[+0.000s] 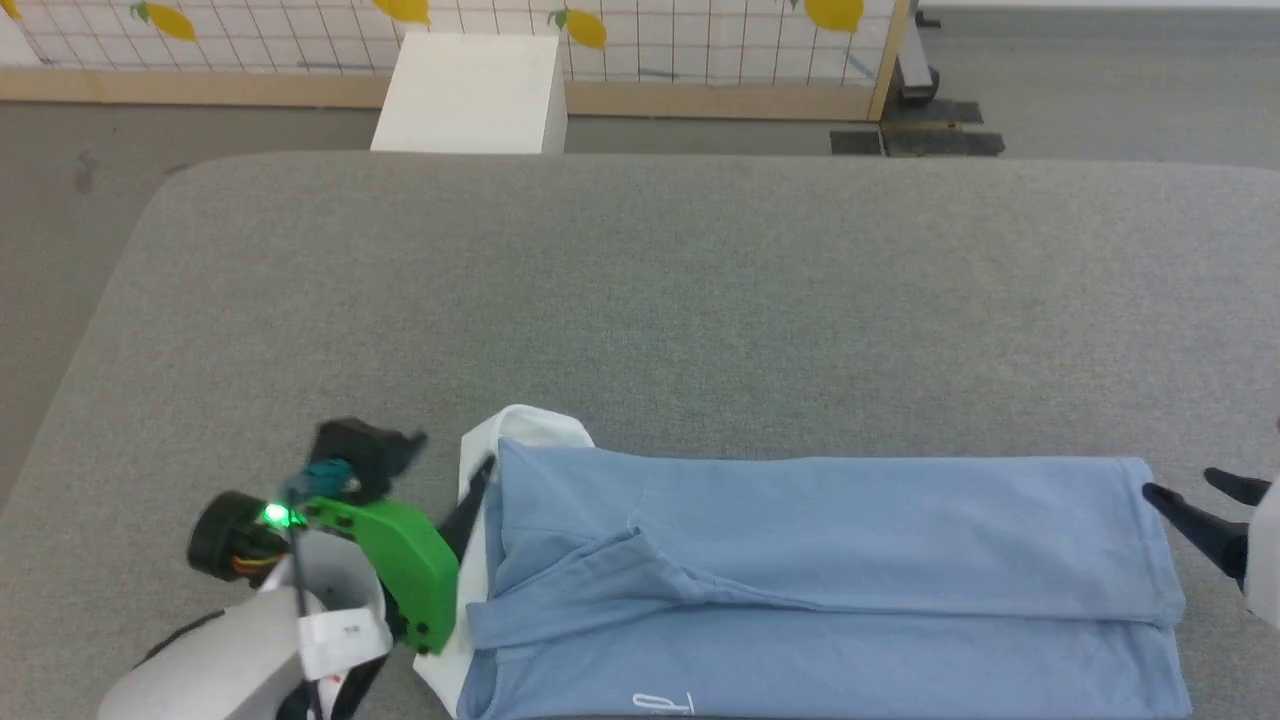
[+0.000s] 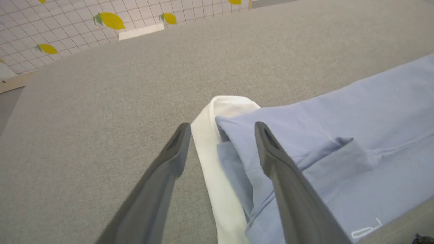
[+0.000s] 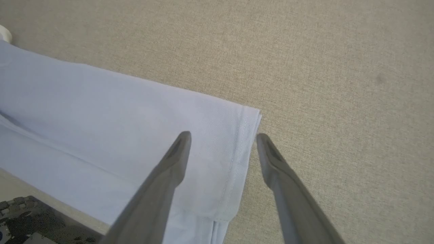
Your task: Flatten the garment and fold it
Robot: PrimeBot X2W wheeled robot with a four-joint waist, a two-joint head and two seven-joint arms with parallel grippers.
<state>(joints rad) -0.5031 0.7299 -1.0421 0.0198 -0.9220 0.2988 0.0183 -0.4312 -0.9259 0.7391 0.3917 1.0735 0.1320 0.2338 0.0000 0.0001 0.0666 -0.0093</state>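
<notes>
Straddling the collar (image 2: pixel 210 145) of the garment (image 1: pixel 820 540), left hand (image 2: pixel 222 125) gapes empty; right hand (image 3: pixel 222 135), equally spread, brackets the hem (image 3: pixel 237 159). Head view adds a white box (image 1: pixel 470 95) beyond the surface (image 1: pixel 640 300), 11 o'clock.

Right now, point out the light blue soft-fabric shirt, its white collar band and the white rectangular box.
light blue soft-fabric shirt (image 1: pixel 850 540): head view, middle of the folded body.
white collar band (image 2: pixel 207 149): left wrist view, flat strip beside the blue fabric.
white rectangular box (image 1: pixel 470 90): head view, its visible face.
</notes>
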